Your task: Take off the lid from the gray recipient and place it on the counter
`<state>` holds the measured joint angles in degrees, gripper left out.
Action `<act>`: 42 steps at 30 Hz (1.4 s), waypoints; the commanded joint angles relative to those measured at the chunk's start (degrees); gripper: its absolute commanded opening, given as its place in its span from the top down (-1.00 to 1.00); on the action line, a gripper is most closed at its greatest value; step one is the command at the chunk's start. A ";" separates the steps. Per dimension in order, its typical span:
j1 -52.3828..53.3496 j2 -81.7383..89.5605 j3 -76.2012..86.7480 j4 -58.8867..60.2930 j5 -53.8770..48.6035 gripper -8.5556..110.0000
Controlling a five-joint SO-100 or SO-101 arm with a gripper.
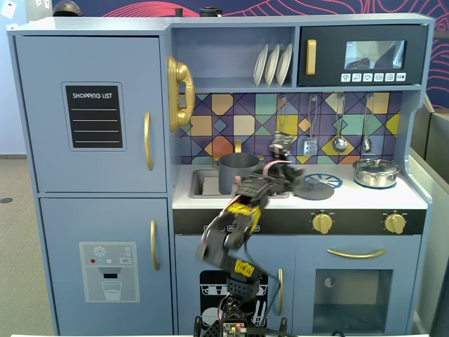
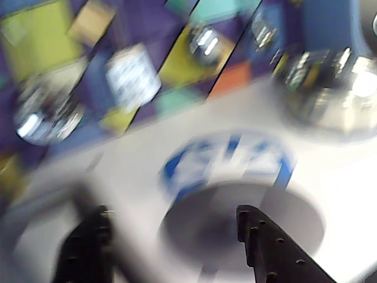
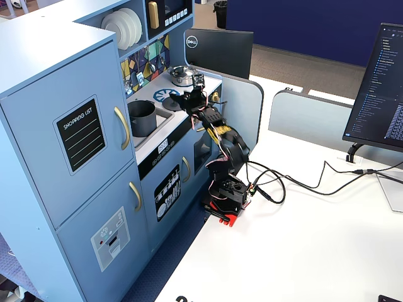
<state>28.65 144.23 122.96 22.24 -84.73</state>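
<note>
Flat round matte dark gray lid (image 1: 317, 188) lying on the white countertop (image 1: 365, 198) of the blue toy kitchen, over the printed blue burner ring (image 1: 330, 180), off the pot. Open-topped matte gray cylindrical stockpot (image 1: 239, 172) standing at the sink (image 1: 203, 184), left of the lid in a fixed view. Black two-finger gripper (image 2: 177, 244) spread apart above the lid's near edge (image 2: 235, 221), holding nothing; wrist view blurred. Shiny steel pan (image 1: 376, 172) at the right end of the counter. Colourful tiled backsplash (image 1: 231, 119) behind. Arm base on a white desk (image 3: 315, 251), monitor (image 3: 381, 88) to the right, gray floor beyond.
</note>
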 commanded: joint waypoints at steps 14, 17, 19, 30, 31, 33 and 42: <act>-26.81 26.81 27.42 33.22 -4.04 0.86; -31.11 28.83 33.57 34.19 -4.39 0.86; -32.61 30.15 37.53 34.45 -4.66 0.86; -32.78 36.56 48.96 49.66 -9.05 0.86; -32.78 36.83 48.96 51.68 -8.53 0.86; -33.22 37.79 49.04 55.63 -7.03 0.86; -33.22 37.79 49.04 65.13 -5.63 0.81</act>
<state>-4.31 182.46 172.09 77.87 -91.93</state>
